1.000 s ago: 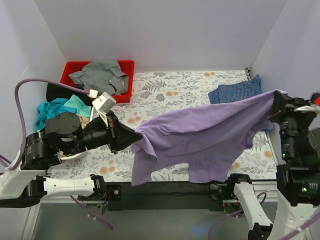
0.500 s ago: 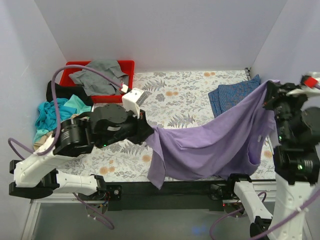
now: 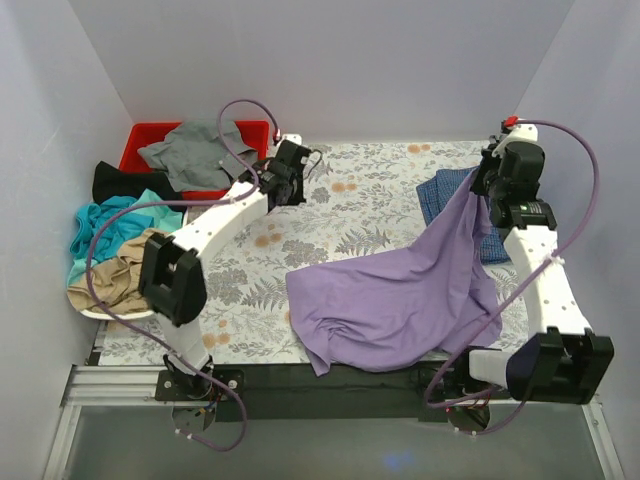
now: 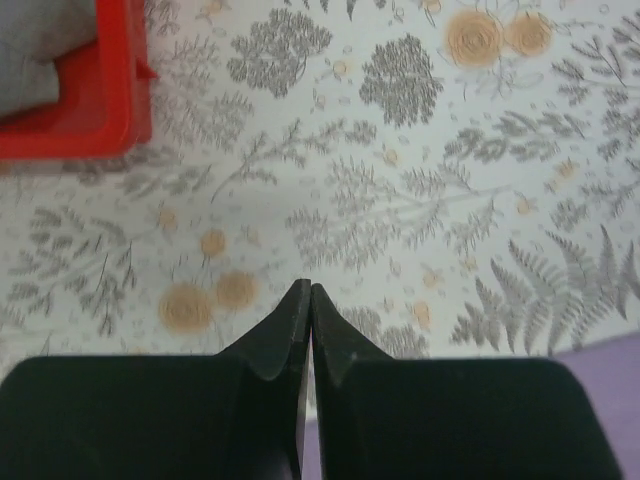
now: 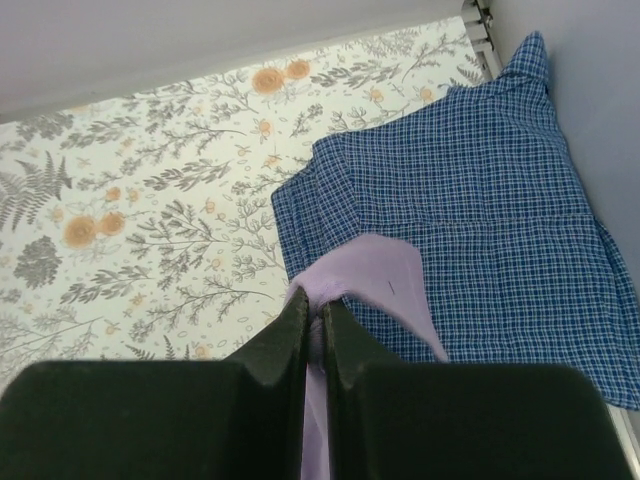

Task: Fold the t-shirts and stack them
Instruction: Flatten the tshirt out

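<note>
The lavender t-shirt (image 3: 390, 295) lies crumpled on the floral cover at the near middle, and one corner rises to the far right. My right gripper (image 3: 482, 190) is shut on that corner (image 5: 375, 275) and holds it above the blue checked t-shirt (image 3: 445, 190), which lies flat at the far right (image 5: 480, 190). In the right wrist view the gripper (image 5: 315, 305) pinches the lavender cloth between its jaws. My left gripper (image 3: 298, 172) is shut and empty over bare floral cover near the red bin. Its jaws (image 4: 311, 287) are pressed together. A strip of lavender cloth (image 4: 610, 350) shows at the right edge.
A red bin (image 3: 140, 150) at the far left holds a grey t-shirt (image 3: 200, 150); its corner shows in the left wrist view (image 4: 110, 110). Black (image 3: 120, 182), teal (image 3: 100, 220) and tan (image 3: 110, 275) t-shirts are heaped at the left edge. Walls close three sides.
My left gripper let go of the lavender t-shirt and swung to the far side near the red bin. The shirt dropped onto the table. My right gripper moved down and inward with its corner.
</note>
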Tool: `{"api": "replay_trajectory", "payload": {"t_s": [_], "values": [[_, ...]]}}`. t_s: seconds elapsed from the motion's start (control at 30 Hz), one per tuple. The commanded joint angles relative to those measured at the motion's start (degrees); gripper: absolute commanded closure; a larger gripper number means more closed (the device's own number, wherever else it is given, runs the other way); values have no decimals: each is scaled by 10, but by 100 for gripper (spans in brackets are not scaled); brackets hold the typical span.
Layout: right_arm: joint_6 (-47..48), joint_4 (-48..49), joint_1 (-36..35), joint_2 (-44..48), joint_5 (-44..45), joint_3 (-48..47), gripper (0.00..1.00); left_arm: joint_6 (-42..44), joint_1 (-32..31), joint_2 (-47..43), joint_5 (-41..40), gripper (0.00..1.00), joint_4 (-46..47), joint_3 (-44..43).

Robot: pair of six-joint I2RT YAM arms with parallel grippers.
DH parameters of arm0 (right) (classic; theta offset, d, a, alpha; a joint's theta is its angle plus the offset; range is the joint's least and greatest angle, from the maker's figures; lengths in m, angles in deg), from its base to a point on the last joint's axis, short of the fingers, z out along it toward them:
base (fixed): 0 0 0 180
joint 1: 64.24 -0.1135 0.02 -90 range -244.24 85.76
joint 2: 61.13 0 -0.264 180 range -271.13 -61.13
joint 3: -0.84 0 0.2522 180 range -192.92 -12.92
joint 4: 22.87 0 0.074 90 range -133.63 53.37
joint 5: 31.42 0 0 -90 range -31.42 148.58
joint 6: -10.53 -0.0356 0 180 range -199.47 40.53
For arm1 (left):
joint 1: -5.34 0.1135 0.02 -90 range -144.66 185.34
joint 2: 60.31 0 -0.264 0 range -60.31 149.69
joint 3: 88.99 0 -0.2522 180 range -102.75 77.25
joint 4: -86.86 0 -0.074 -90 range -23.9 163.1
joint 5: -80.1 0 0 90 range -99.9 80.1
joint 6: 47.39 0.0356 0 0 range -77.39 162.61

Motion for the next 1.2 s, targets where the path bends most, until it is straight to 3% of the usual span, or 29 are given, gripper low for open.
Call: {"api": "replay_trajectory", "payload": {"t_s": [0.0,0.03,0.07,0.1,0.23,0.27,0.43,0.7,0.87,1.17], "values": [[2,74,4,-50,5,-45,99,71,41,87,134,100,41,-101],[3,76,4,-59,7,-50,99,89,41,122,180,100,-12,-166],[4,76,4,-68,11,-56,99,105,39,159,280,100,-29,-180],[8,76,4,-81,13,-66,99,131,38,167,319,97,-35,-180],[17,74,4,-101,13,-85,99,147,36,125,439,82,-8,-75],[18,73,4,-103,12,-88,99,150,35,112,465,73,-5,-61],[18,68,4,-108,0,-90,99,179,35,69,596,60,-53,-5],[10,68,4,-91,-18,-64,99,199,33,93,592,60,-46,84],[6,68,4,-79,-31,-49,99,176,32,117,507,59,11,110],[2,67,4,-69,-45,-29,99,163,32,129,432,59,71,101]]}}
